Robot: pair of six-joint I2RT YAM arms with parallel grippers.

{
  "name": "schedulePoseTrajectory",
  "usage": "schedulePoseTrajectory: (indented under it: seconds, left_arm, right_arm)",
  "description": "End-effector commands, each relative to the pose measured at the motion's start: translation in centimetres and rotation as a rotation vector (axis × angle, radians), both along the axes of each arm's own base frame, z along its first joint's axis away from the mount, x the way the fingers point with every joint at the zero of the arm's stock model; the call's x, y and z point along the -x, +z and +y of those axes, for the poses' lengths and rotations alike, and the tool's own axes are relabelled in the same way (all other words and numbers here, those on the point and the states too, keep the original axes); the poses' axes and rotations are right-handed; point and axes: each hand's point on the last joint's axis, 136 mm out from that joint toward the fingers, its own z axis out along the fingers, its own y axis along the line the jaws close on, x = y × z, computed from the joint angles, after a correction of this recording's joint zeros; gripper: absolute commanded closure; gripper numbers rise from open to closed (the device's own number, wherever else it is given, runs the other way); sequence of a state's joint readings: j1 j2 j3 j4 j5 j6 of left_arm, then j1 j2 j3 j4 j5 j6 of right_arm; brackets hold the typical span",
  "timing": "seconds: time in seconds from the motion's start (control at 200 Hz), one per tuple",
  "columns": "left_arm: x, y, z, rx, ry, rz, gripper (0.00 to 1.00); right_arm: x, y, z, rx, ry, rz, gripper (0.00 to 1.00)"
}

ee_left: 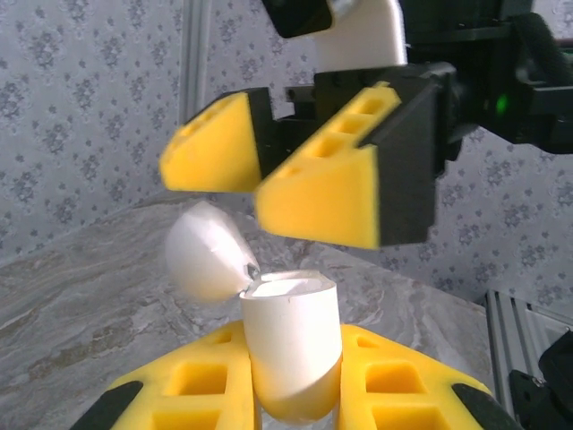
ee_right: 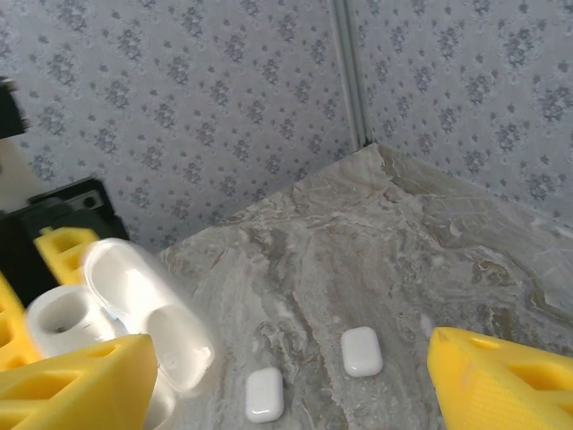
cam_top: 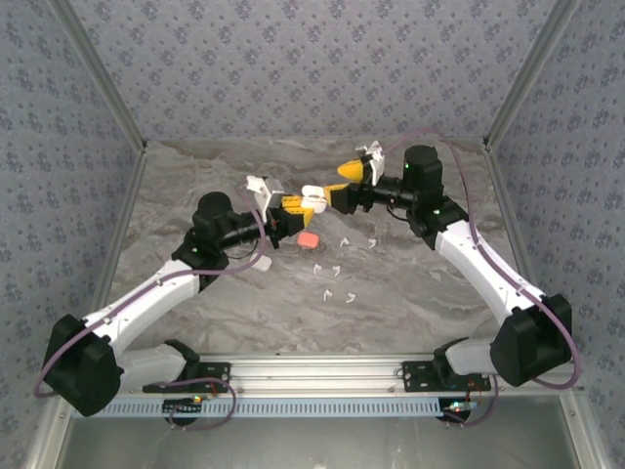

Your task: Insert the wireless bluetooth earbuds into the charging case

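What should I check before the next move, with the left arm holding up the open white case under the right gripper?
1. White rounded charging case secured in the left gripper: ok, clamped from both sides.
2. Hinged lid open: ok, tipped to one side of the case mouth.
3. Case wells free to take an earbud: cannot tell, the interior is blurred.
4. Right gripper carrying an earbud: not ok, jaws spread wide with nothing between them.
5. Tiny white stemmed earbuds available to pick: ok, several lie loose on the grey marbled table.
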State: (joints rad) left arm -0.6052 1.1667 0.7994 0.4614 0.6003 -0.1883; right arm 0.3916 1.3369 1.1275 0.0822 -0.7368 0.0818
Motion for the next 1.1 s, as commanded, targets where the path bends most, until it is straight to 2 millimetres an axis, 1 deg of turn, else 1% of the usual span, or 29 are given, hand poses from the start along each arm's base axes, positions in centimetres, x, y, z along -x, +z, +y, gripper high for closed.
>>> schedulePoseTrajectory:
  seconds: [0.0,0.095,0.18,0.28,0.325,0.385,0.435,0.51,0.685,0.735,0.755,0.81,0.894,0.904,0.924,0.994,1.094]
  left_arm:
    - [1.2,3.1,-0.2,0.038,-0.047,-0.095,0.87]
    - [0.9,2.7,-0.2,0.032,-0.036,-0.088,0.87]
    - [0.7,2.4,-0.1,0.025,-0.022,-0.079,0.87]
    - [0.3,1.6,0.0,0.009,0.006,-0.062,0.87]
    - [0.1,1.3,0.1,0.001,0.013,-0.054,0.87]
    - [0.0,0.8,0.2,-0.006,0.024,-0.044,0.87]
    - [0.0,0.5,0.3,-0.007,0.028,-0.036,0.87]
    - [0.1,0.2,0.4,-0.003,0.03,-0.027,0.87]
    - [0.4,0.2,0.7,-0.001,0.036,-0.022,0.87]
    - [0.4,0.2,0.7,-0.002,0.035,-0.021,0.87]
    - [0.4,0.2,0.7,-0.002,0.037,-0.021,0.87]
    - [0.5,0.2,0.7,-0.001,0.034,-0.022,0.87]
    - [0.5,0.3,0.7,0.0,0.031,-0.02,0.87]
    - [0.5,0.3,0.7,0.0,0.032,-0.02,0.87]
    - [0.5,0.3,0.7,0.0,0.031,-0.019,0.87]
    - [0.6,0.3,0.6,0.0,0.03,-0.019,0.87]
    - [0.6,0.3,0.5,0.0,0.026,-0.017,0.87]
  right_arm:
    - [-0.6,0.4,-0.2,-0.004,-0.021,0.029,0.18]
    - [-0.1,0.8,-0.5,-0.003,-0.009,0.028,0.18]
    - [0.5,1.5,-1.6,-0.015,-0.024,0.007,0.18]
    - [1.3,1.7,-3.2,-0.02,-0.062,0.009,0.17]
    - [1.6,1.4,-4.0,-0.01,-0.085,0.023,0.17]
    - [1.8,0.4,-4.9,0.018,-0.125,0.07,0.17]
    - [1.8,-1.0,-5.8,0.057,-0.17,0.132,0.17]
    - [1.2,-4.1,-7.3,0.138,-0.261,0.255,0.2]
    - [-0.8,-13.1,-12.1,0.326,-0.524,0.623,0.37]
    - [-0.9,-15.5,-13.0,0.391,-0.573,0.718,0.4]
    - [-1.0,-16.2,-13.3,0.412,-0.584,0.739,0.41]
    - [-1.2,-18.7,-13.7,0.471,-0.603,0.804,0.43]
    - [-1.5,-21.9,-14.0,0.536,-0.628,0.876,0.46]
    - [-2.2,-21.3,-13.9,0.527,-0.633,0.86,0.47]
    - [-2.5,-21.6,-13.9,0.535,-0.641,0.866,0.47]
    - [-3.0,-23.6,-13.9,0.585,-0.657,0.903,0.51]
    - [-3.6,-25.5,-13.4,0.629,-0.659,0.932,0.54]
